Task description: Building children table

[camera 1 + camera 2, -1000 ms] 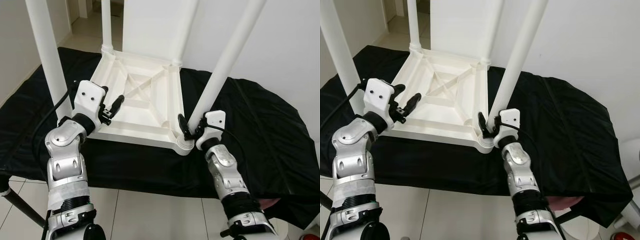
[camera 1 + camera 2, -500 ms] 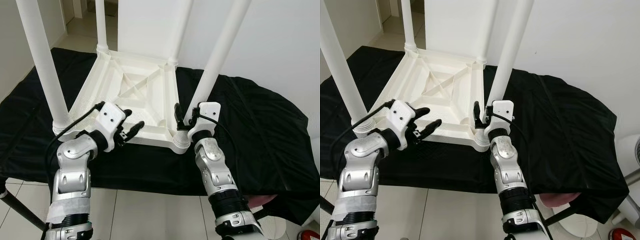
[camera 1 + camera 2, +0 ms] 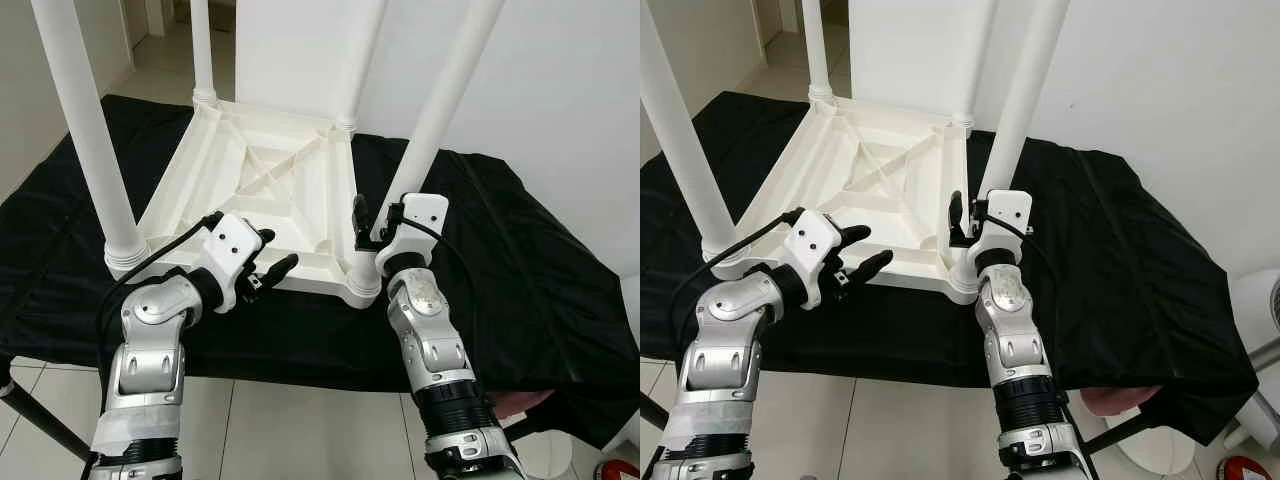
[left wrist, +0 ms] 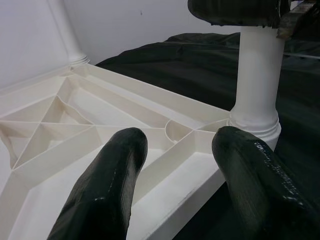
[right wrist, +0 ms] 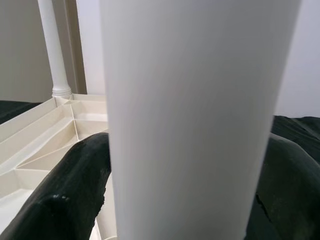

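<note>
Surrounding the near-right leg point(image 3: 432, 130) of the upturned table point(image 3: 270, 190) with our right gripper point(image 3: 368, 222), left gripper point(image 3: 272, 264) spread at its near edge, we risk twisting 1 leg loose.

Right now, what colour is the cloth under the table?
Black cloth, plain, clearest in the left eye view.

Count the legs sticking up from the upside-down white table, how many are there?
4. One white plastic leg at each corner: near left, far left, far right, and near right, which the right gripper surrounds.
</note>
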`<state>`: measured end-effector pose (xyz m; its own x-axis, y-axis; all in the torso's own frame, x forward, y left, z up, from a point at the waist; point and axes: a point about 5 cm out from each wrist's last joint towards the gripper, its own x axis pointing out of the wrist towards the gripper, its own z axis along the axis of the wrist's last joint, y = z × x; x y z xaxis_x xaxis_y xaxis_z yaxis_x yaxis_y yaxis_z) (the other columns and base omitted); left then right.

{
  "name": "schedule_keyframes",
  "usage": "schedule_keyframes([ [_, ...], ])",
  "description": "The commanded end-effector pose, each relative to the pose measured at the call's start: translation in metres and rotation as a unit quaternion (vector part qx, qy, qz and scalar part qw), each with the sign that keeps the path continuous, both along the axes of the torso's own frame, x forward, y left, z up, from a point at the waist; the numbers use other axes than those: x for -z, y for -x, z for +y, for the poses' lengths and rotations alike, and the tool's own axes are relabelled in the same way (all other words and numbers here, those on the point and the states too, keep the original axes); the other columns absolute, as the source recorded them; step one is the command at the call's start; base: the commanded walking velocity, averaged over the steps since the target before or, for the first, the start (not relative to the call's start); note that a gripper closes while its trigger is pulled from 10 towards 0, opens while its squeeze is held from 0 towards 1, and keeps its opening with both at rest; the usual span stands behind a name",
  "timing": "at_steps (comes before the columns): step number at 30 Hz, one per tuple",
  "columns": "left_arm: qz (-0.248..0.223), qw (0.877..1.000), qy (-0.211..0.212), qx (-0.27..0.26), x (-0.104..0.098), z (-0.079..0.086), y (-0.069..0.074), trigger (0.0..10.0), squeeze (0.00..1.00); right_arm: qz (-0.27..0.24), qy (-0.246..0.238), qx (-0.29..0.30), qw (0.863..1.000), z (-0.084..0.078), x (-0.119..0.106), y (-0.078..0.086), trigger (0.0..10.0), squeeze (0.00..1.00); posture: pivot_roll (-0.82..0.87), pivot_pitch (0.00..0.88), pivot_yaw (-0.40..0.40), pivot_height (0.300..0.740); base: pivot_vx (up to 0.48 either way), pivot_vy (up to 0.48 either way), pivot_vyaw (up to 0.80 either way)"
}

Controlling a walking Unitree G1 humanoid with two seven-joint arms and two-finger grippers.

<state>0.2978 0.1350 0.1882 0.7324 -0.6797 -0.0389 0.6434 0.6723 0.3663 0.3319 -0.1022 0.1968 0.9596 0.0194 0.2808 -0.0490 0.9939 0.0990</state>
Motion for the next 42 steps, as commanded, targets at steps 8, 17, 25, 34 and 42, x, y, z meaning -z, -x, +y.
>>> schedule_keyframes([
  [8,-0.007,1.0,0.004,-0.014,-0.001,-0.006,0.0,10.0,0.0,0.006,-0.041,0.02,0.999,-0.007,-0.012,-0.001,10.0,0.0,0.08,0.0,-0.161,0.74,0.0,0.0,0.0],
  [17,0.016,0.999,-0.037,-0.007,0.01,-0.007,-0.001,10.0,0.0,0.072,-0.1,0.055,0.991,-0.018,-0.003,-0.002,10.0,0.0,0.07,0.0,-0.155,0.74,0.0,0.0,0.0],
  [25,0.01,0.999,-0.042,-0.01,0.004,-0.005,-0.005,10.0,0.0,0.091,-0.148,0.032,0.984,-0.017,-0.005,-0.003,10.0,0.0,0.06,0.0,-0.15,0.74,0.0,0.0,0.0],
  [34,-0.001,0.999,-0.043,-0.013,-0.003,-0.005,-0.01,10.0,0.0,0.107,-0.18,0.027,0.978,-0.023,-0.006,-0.008,10.0,0.0,0.06,0.0,-0.142,0.74,0.0,0.0,0.0],
  [42,-0.005,0.999,-0.041,-0.013,-0.007,-0.006,-0.011,10.0,0.0,0.1,-0.162,0.024,0.981,-0.024,-0.01,-0.008,3.6,0.0,0.06,0.0,-0.141,0.74,0.0,0.0,0.0],
])
